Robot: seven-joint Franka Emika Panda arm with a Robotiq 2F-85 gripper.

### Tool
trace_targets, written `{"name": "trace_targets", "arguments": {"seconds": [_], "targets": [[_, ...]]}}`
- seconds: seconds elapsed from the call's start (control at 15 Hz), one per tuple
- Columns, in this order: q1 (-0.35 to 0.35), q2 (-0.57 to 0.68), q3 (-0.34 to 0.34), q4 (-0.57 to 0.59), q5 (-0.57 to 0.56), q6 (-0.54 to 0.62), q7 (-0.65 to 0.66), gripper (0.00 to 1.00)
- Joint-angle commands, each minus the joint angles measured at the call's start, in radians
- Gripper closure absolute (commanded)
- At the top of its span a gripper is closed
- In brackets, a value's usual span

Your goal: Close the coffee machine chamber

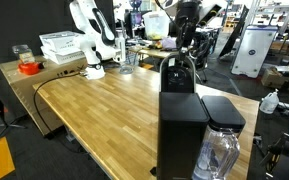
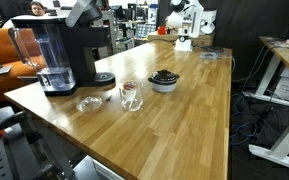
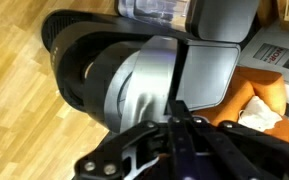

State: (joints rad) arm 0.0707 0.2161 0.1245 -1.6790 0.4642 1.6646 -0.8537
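The tall black coffee machine (image 1: 180, 125) stands at the table's near edge, with its clear water tank (image 1: 220, 152) beside it. It also shows in the exterior view from the other side (image 2: 76, 52), next to the tank (image 2: 46, 62). Its rounded black chamber head (image 1: 176, 74) sits on top. In the wrist view the chamber (image 3: 94, 70) fills the frame, black outside with a silver-grey face. My gripper (image 1: 184, 42) hangs right above the chamber. Its fingers (image 3: 179, 118) are pressed together and hold nothing. I cannot tell whether they touch the head.
A glass cup (image 2: 131, 95), a small glass dish (image 2: 89, 103), a white bowl with a dark top (image 2: 164, 80) and a round black tray (image 2: 104, 78) sit on the wooden table (image 2: 184, 120). A white robot arm (image 1: 89, 40) and white crates (image 1: 62, 45) stand at the far end.
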Motion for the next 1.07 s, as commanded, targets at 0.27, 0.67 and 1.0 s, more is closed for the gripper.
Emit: {"name": "trace_targets", "arguments": {"seconds": [0.27,0.67,1.0], "targets": [[-0.088,0.163,-0.011,0.069,0.024,0.039,-0.106,1.0],[-0.139,0.237,-0.005,0.159,0.02,0.04,-0.146,1.0],[-0.108,0.145,-0.026,0.11,-0.069,0.102,-0.078,1.0]]}}
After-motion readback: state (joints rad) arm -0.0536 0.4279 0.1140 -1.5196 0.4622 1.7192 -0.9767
